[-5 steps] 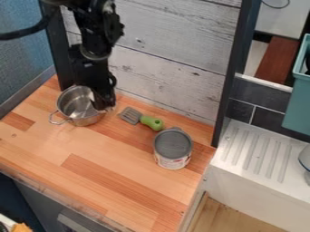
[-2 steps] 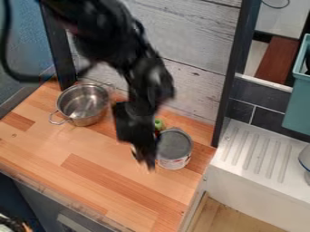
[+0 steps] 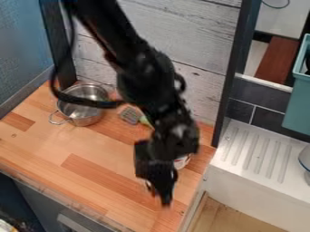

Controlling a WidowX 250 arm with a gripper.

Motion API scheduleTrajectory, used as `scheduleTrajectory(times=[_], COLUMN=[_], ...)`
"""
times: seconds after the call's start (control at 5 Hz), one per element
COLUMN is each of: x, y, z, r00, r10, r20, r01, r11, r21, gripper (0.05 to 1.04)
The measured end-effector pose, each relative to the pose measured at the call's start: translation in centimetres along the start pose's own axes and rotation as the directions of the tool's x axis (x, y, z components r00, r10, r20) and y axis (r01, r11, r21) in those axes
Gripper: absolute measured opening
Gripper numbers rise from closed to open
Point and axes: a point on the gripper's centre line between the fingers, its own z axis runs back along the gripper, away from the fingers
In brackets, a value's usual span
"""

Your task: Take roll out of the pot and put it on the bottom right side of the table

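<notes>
The black gripper (image 3: 158,183) hangs over the front right part of the wooden table (image 3: 91,181), to the right of and well in front of the pot. A small pale patch shows at the gripper's left edge; whether it is the roll cannot be told. The steel pot (image 3: 82,112) stands upright at the back left of the table, partly covered by the arm's cable. In the visible part of its inside I see no roll.
Behind the arm lies a spatula (image 3: 129,115) with a green handle, partly hidden. A can (image 3: 182,161) is mostly covered by the arm. A dark post (image 3: 233,68) stands at the table's right edge, with a white sink unit (image 3: 260,152) beyond.
The gripper has moved from the pot's right side across the table to the right and towards the front. The pot has stayed in place, and the arm now covers most of the can.
</notes>
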Motion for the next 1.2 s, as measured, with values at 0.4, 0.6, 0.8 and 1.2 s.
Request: scheduleTrajectory(times=[0.4,0.6,0.8,1.2], x=[-0.7,-0.3,-0.2,-0.2], y=[0.2,0.1,-0.4,-1.5], z=[-1.5,-1.5,-0.5,3.3], r00=[0.999,0.998,1.0,0.999], r10=[-0.038,-0.039,-0.019,-0.041], r20=[0.031,0.044,0.024,-0.027], r01=[0.036,0.036,0.017,0.043], r11=[0.998,0.997,0.998,0.997], r21=[0.054,0.067,0.06,0.066], gripper=[0.786,1.008,1.007,1.0])
